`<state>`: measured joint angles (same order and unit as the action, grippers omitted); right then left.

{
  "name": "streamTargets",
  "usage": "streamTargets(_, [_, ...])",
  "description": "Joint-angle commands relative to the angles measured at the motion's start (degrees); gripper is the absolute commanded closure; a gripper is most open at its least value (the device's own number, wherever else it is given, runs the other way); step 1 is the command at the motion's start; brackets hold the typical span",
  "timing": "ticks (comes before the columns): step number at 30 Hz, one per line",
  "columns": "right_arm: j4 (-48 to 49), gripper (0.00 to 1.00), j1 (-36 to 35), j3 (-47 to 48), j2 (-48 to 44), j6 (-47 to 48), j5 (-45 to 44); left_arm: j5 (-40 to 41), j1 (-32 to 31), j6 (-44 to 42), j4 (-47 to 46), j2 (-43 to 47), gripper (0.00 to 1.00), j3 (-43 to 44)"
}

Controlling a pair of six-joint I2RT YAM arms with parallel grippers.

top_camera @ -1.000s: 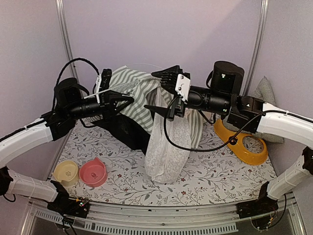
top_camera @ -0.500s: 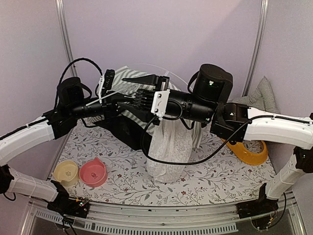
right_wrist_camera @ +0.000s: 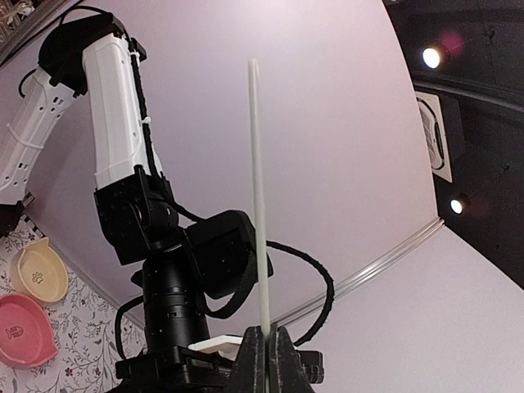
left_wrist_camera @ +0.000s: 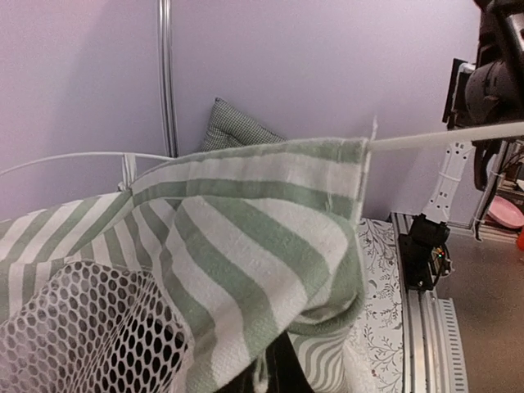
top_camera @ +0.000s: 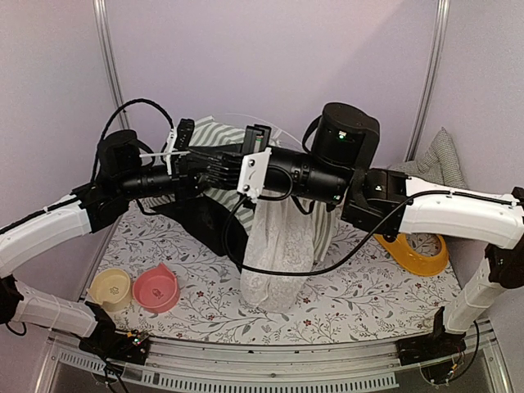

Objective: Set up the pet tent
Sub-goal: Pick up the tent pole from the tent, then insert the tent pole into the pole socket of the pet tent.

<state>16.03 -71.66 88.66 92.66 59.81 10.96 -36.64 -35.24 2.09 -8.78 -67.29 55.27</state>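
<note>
Your right fingers (right_wrist_camera: 250, 364) were clamped on a thin white pole (right_wrist_camera: 258, 205) of the pet tent (top_camera: 214, 134), which hung bunched at the centre of the overhead frame, its lace drooping toward the flowered surface (top_camera: 352, 303). Your left fingers (top_camera: 195, 170) were together just right of them, against the tent; whether they pinched any cloth could not be told.

Left arm (top_camera: 41, 231), right arm (top_camera: 458, 206) raised, meeting mid-air; both jaws closed.
</note>
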Motion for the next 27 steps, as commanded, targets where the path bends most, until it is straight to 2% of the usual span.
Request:
streamTargets(1, [-0.83,1.0,-0.7,1.24,1.48,0.02,-4.13,-0.1,-0.44,-0.29,-0.82,0.68,1.0,1.43])
streamTargets(6, [-3.89,1.0,1.05,2.7,4.14,4.67,-15.73,-0.44,-0.59,0.0,-0.45,2.86,1.0,0.84])
streamTargets(10, [-6.07,1.0,4.93,1.11,4.64,5.37,-21.41,-0.02,-0.87,0.9,-0.74,6.6,1.0,-0.18])
streamTargets(21, [-9.67,1.0,8.9,-1.33,3.23,7.05,-29.36,5.12,-0.97,1.32,1.96,18.37,1.0,-4.6])
streamTargets(27, [-11.71,1.0,8.53,-2.47,3.04,8.05,-30.55,4.59,-0.97,-2.62,8.49,18.1,1.0,-1.98])
